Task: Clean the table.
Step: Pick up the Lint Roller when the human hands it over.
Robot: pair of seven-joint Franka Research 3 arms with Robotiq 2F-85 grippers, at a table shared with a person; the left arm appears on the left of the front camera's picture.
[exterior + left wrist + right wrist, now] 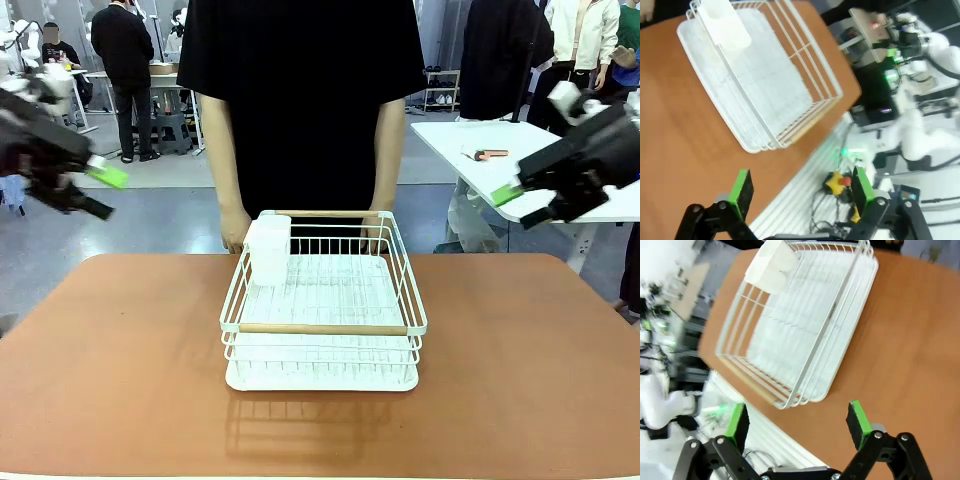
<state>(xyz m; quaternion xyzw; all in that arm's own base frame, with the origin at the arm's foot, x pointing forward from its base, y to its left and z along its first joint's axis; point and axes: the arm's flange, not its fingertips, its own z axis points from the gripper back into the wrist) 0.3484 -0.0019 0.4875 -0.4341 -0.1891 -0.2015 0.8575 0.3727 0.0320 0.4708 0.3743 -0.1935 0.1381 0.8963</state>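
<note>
The desk [120,380] has a matte reddish-brown top with rounded corners. Its near edge runs along the bottom of the front view, and its far edge meets the person. In the left wrist view the desk [685,130] lies below the camera, and in the right wrist view the desk [910,340] does likewise.

A person [300,100] in a black top stands at the middle of the far edge, with one of the person's hands [235,228] resting at the rack's far left corner.

A white-topped table [450,140] stands behind the desk's far right corner.

A white wire rack [322,328] with two wooden rails sits on a white tray at the middle of the far edge and reaches to the desk's centre.

The left hand [108,195] is raised above the desk's left side. Its green pads are spread wide with nothing between them, as the left wrist view confirms [801,192].

The right hand [518,207] is raised above the desk's right side. Its pads are likewise spread wide and empty [797,420].

A white container [268,250] stands upright inside the rack's far left corner.

A small object [485,154] lies on the white-topped table; its kind cannot be told.
</note>
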